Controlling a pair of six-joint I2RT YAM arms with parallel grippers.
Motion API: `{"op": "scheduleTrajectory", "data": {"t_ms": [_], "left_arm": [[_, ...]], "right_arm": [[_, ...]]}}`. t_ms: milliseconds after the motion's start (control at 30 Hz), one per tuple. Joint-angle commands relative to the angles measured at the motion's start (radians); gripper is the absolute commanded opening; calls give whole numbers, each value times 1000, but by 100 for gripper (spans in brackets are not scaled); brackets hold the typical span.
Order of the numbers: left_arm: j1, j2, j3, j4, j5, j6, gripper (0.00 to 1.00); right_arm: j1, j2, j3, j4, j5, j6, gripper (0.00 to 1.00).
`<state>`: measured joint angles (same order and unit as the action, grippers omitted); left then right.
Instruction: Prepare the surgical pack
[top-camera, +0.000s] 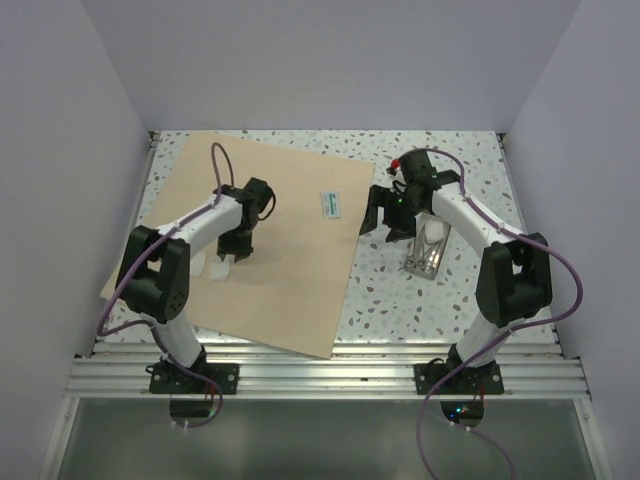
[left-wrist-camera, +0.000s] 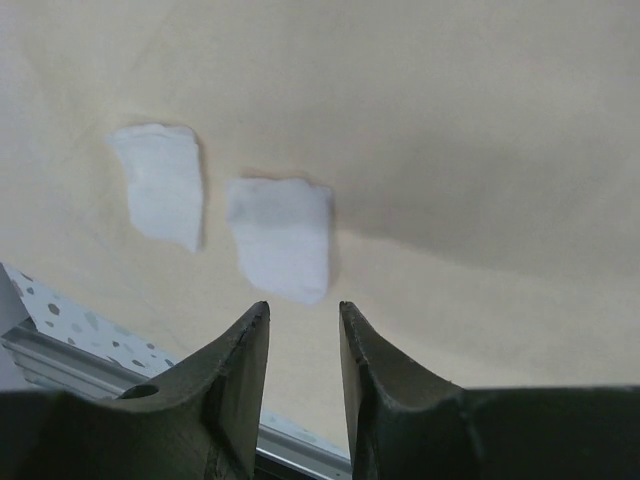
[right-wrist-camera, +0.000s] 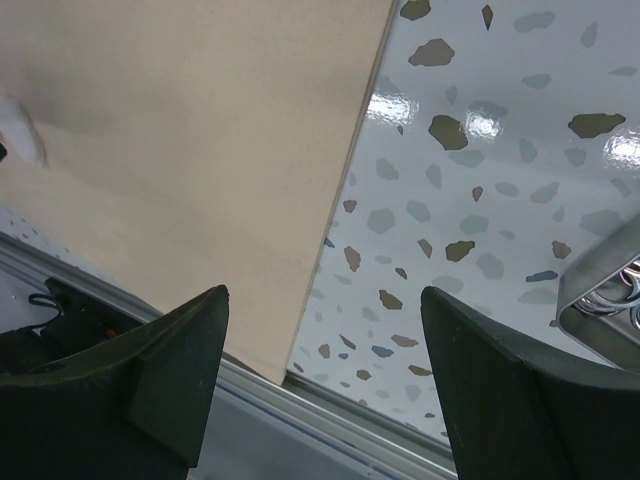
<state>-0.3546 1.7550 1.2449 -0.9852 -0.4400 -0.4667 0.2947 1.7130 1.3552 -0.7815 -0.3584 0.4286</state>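
One tan wrap sheet (top-camera: 290, 280) is lying spread flat on the left and middle of the speckled table (top-camera: 450, 160), turned at a slight angle to the table's edges. Two white gauze squares (left-wrist-camera: 282, 238) are resting side by side on its near left part, apart from each other. One small white packet (top-camera: 331, 205) is lying on the sheet's far right part. One steel tray (top-camera: 428, 255) is sitting on the bare table to the right of the sheet, with ring-handled instruments (right-wrist-camera: 625, 285) inside; their number cannot be told.

The left arm (top-camera: 160, 280) is reaching forward over the sheet with its elbow raised. The left tool (left-wrist-camera: 303, 325) is pointing down just beside the nearer gauze square, its fingers parted by a narrow gap and gripping nothing. The right arm (top-camera: 510, 280) is bending leftward. The right tool (right-wrist-camera: 322, 300) is hanging over the table between the sheet's right edge and the tray, spread wide and holding nothing.
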Motion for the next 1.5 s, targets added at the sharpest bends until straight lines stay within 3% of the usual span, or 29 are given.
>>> {"op": "scheduleTrajectory", "data": {"t_ms": [0, 200, 733, 1467], "left_arm": [[-63, 6, -22, -43, -6, -88, 38], [-70, 52, -64, -27, -72, -85, 45], [-38, 103, -98, 34, -140, -41, 44], [-53, 101, -104, 85, -31, 36, 43]], "right_arm": [[4, -30, -5, 25, -28, -7, 82], [4, -50, -16, 14, -24, -22, 82], [4, -47, -11, 5, -17, -25, 82], [3, -16, 9, 14, -20, -13, 82]]}}
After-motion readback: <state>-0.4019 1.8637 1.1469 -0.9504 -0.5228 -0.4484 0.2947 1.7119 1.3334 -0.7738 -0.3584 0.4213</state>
